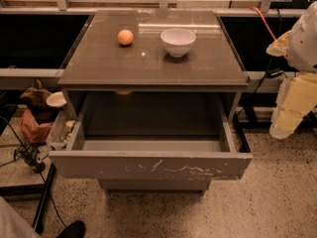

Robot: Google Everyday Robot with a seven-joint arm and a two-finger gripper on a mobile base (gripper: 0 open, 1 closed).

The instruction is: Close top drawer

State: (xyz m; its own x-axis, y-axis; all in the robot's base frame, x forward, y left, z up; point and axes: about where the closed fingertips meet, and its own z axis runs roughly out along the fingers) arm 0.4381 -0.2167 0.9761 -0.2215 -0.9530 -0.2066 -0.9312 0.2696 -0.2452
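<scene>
The top drawer [148, 165] stands pulled well out of the cabinet [99, 63], its flat grey-brown front facing me low in the room, with a scatter of white scratches right of the middle of the panel. Its inside lies in shadow under the cabinet's top. On that top sit an orange round thing [126, 37], toward the left, and a white bowl [178, 41] to the right of it, the two apart from each other.

The gripper [290, 114] hangs off to the right of the cabinet, pale cream, pointing down toward the speckled floor [277, 202]. It is beyond the drawer's right-hand corner and not touching the drawer; a strip of floor shows between them. It sits higher than the scratched front panel, well above the drawer's side wall. From here I cannot tell how far open it is, and I see nothing in its hold.
</scene>
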